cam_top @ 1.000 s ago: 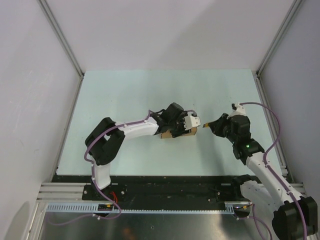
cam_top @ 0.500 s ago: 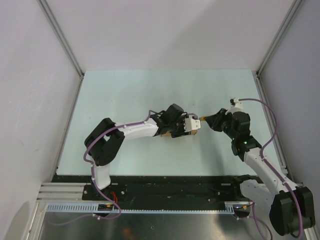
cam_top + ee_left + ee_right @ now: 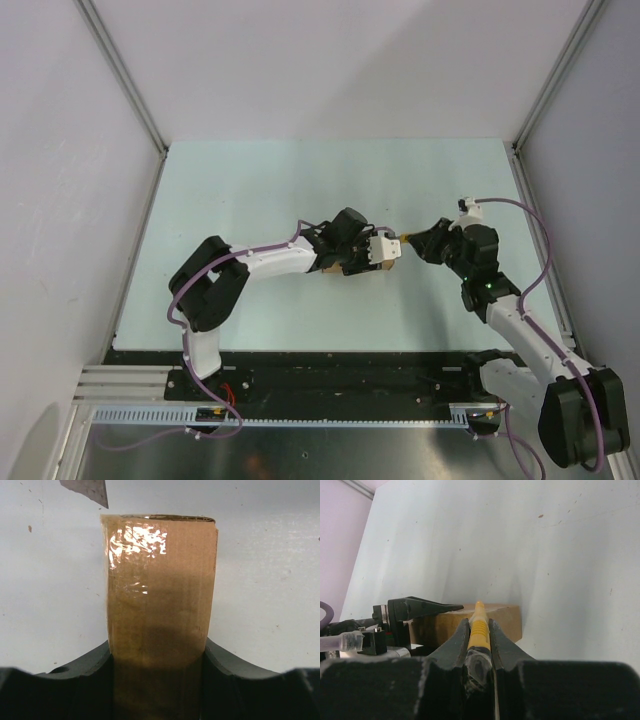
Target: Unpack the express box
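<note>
The left gripper (image 3: 157,649) clamps the express box (image 3: 160,590) between its fingers (image 3: 75,675), and the right gripper (image 3: 479,625) clenches the utility knife (image 3: 479,614) projecting ahead of it; a skewed blade (image 3: 92,490) push may twist the box loose.

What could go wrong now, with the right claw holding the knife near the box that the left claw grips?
1. The knife in the right claw points at the express box, close to the left claw; the blade might strike its fingers instead of the tape.
2. The left claw clamps the box only around its middle, so a push from the blade may twist it or slide it out.
</note>
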`<state>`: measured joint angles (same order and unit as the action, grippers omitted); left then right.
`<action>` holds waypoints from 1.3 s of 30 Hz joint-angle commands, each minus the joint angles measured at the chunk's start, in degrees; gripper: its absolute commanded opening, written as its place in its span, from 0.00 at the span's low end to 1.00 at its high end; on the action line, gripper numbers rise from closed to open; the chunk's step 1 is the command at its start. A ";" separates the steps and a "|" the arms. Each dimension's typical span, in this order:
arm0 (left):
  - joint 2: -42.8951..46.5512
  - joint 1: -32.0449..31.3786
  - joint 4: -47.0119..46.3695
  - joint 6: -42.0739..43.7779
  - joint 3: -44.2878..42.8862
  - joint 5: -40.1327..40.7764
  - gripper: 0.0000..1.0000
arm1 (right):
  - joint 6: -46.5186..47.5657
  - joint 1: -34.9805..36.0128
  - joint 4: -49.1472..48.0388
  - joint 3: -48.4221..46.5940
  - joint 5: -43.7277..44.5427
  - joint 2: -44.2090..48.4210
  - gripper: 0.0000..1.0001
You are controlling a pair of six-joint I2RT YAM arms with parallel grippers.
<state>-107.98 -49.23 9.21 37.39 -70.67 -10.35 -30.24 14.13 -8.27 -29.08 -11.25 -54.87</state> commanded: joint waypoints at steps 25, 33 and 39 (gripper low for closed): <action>-4.77 0.54 8.88 -6.09 -2.00 -2.56 0.41 | 2.29 5.82 -5.79 3.76 3.15 -4.10 0.00; -8.38 3.61 16.19 -9.87 -7.11 -12.50 0.40 | 3.52 10.04 -5.09 6.40 6.94 -4.28 0.00; -9.52 5.99 17.07 -12.94 -8.07 -14.52 0.40 | 3.00 11.97 -3.68 7.72 7.20 -4.89 0.00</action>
<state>-112.95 -44.69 19.09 30.98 -79.50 -20.78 -26.89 23.35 -20.12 -24.23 0.86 -58.61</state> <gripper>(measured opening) 0.540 0.160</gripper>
